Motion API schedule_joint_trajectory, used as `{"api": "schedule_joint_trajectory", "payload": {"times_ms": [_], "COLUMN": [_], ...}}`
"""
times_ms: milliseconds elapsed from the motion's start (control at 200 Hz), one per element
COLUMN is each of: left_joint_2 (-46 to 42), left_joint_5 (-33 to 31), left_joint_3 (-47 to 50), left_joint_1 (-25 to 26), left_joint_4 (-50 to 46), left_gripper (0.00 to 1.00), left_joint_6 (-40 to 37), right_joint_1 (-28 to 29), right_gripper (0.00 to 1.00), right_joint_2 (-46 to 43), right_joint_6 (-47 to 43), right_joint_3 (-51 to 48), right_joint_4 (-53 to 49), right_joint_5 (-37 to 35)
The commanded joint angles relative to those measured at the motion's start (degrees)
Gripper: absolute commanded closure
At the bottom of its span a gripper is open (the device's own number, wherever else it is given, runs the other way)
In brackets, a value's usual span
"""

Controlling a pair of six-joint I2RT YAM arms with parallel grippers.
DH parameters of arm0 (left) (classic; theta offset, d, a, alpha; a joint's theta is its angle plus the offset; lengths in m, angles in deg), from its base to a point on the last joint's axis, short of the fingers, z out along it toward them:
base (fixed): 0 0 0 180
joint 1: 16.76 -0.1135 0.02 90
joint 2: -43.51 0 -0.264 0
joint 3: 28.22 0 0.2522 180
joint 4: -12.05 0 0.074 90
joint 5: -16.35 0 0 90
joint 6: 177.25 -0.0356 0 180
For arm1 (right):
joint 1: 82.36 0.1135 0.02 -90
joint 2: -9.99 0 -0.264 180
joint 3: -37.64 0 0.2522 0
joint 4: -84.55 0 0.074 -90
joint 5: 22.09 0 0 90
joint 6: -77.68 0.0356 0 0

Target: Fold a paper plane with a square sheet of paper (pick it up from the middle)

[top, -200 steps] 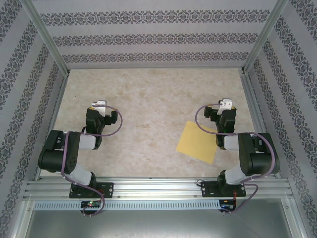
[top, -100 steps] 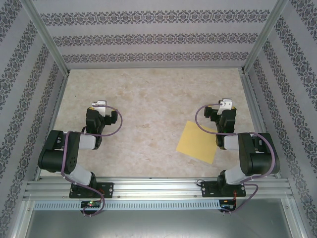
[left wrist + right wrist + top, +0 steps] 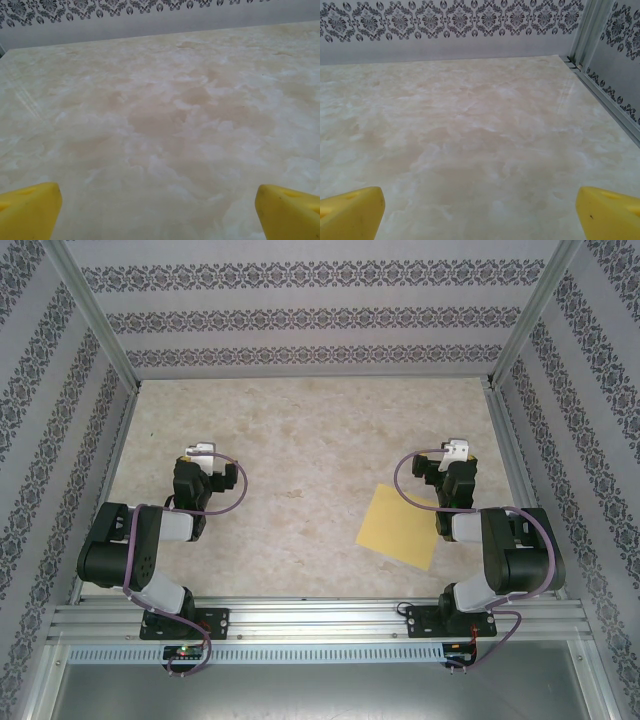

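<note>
The marbled counter (image 3: 300,430) stretches between patterned walls, and both arms sit folded low near their bases at its near edge. The left arm (image 3: 140,540) is well apart from the task's thing. The right arm (image 3: 500,540) is just beside it.

The square sheet of paper (image 3: 398,528) lies flat on the near right part of the counter, turned at a slight angle. From above, its right edge either meets or slips under the right arm's forearm; which cannot be told. No crease shows on it, so folding has not begun, and the step in hand is judged to be the first one: reaching for the sheet.

The left end effector (image 3: 160,207) is released, its yellow fingertips (image 3: 30,207) spread wide over bare counter and holding nothing. The right end effector (image 3: 480,207) is likewise released and empty, and it is aimed toward the far wall rather than at the paper.

The next move likely calls for the right arm to draw back and leftward over the sheet's middle, come down, and pinch the thin paper there. A flat sheet gives little to grip, so a light, careful descent seems needed to avoid sliding or crumpling it.
</note>
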Motion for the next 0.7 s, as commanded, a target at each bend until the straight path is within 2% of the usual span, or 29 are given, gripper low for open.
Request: {"api": "schedule_joint_trajectory", "payload": {"times_ms": [0,85,185,205,290,340,385,445,485,505,555,639,694], "left_joint_2": [-4.4,-9.7,-16.2,-17.5,-21.8,-23.6,-24.4,-24.9,-25.7,-26.2,-27.2,-29.2,-30.3], "left_joint_5": [1.2,1.2,1.8,2.0,2.0,1.0,0.1,1.5,3.0,3.3,3.0,-0.7,2.7], "left_joint_3": [-0.7,-1.1,-1.1,-1.0,-1.5,-3.7,-6.7,-9.5,-10.9,-11.5,-12.9,-13.2,-12.3], "left_joint_1": [-0.7,-0.7,-0.7,-0.7,-0.7,-0.7,-0.7,-0.7,-0.7,-0.7,-0.7,-0.8,-1.0], "left_joint_4": [-2.8,-8.6,-14.3,-14.9,-17.3,-22.8,-28.9,-34.6,-37.3,-38.9,-43.6,-50.4,-50.1], "left_gripper": [0.00,0.00,0.00,0.00,0.00,0.00,0.00,0.00,0.00,0.00,0.00,0.00,0.00], "left_joint_6": [-0.8,0.2,2.1,2.6,7.9,11.3,14.3,17.6,21.1,23.1,26.6,35.7,35.3], "right_joint_1": [-0.2,0.5,1.6,1.6,1.8,1.9,1.8,1.5,0.8,0.3,0.5,1.4,3.3], "right_gripper": [0.02,0.02,0.02,0.02,0.02,0.02,0.02,0.02,0.02,0.02,0.02,0.02,0.02], "right_joint_2": [-0.6,-3.9,-10.4,-12.7,-22.3,-26.5,-29.6,-33.2,-34.9,-36.2,-38.2,-40.6,-41.0], "right_joint_6": [-0.1,-2.3,-2.1,-1.3,2.8,7.3,14.1,28.7,31.2,30.3,33.2,40.0,41.0], "right_joint_3": [1.0,1.1,-1.0,-0.9,5.3,9.4,12.0,15.9,17.0,16.8,15.2,12.8,12.6], "right_joint_4": [1.5,-1.2,-2.6,-6.0,-31.8,-44.8,-52.9,-65.4,-68.8,-68.8,-67.2,-67.7,-70.2], "right_joint_5": [0.8,4.0,3.5,3.8,2.0,1.4,1.2,-0.2,4.0,11.0,17.9,23.6,24.5]}}
